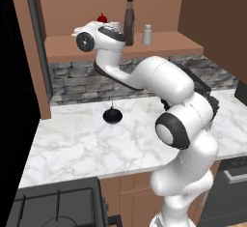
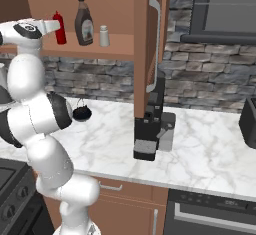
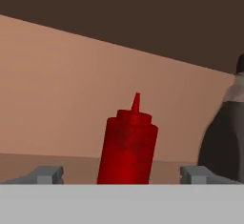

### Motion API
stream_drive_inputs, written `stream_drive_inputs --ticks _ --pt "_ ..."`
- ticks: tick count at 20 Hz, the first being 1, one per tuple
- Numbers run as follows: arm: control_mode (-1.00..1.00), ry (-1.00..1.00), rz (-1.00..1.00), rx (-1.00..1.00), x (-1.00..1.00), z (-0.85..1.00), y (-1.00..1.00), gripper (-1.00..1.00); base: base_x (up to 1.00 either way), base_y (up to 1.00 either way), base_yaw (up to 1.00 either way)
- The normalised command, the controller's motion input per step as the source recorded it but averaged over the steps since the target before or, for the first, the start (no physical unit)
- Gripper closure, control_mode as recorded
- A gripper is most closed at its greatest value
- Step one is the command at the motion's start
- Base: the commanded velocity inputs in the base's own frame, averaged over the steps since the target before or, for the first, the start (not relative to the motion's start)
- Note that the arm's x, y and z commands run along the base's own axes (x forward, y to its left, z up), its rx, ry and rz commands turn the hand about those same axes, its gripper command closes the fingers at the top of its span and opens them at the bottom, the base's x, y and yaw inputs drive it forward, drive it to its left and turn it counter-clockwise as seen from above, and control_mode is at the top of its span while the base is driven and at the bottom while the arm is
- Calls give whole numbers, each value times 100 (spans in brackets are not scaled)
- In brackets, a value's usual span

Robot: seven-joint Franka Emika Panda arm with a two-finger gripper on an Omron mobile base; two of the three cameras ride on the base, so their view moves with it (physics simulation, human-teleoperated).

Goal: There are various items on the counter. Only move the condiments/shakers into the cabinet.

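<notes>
- Your hand (image 3: 122, 173) stands wide, its fingertips (image 3: 45, 174) spread well clear on either side of the red squeeze bottle (image 3: 127, 144) — nothing is held, which fits a bottle just set down and let go.
- That red bottle stands upright on the cabinet shelf (image 2: 120, 46), at the left end of the row, so it looks steady enough to leave.
- Just beside it is the dark brown bottle (image 2: 83, 21), then the small pale shaker (image 2: 104, 36) — all three condiments sit in the cabinet, apart from one another so none gets knocked.
- Below, on the marble table (image 1: 87, 139), the round black object (image 1: 112, 115) with its thin stem is left where it is, since it is no condiment.
- You can judge the sorting essentially done; draw the hand straight back, away from the red bottle, so the fingers don't tip it.
</notes>
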Motion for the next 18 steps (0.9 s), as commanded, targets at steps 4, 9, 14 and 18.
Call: stream_drive_inputs --ticks 4,9,14,18 --pt "-100 -7 -7 0 -100 -3 0 -100 0 0 0" --pt "-100 -5 -10 1 -100 -30 -23 -100 0 0 0" --pt "-100 1 -16 7 -100 -68 -49 -100 0 0 0" --pt "-100 1 -20 8 -100 -92 -68 -100 0 0 0"
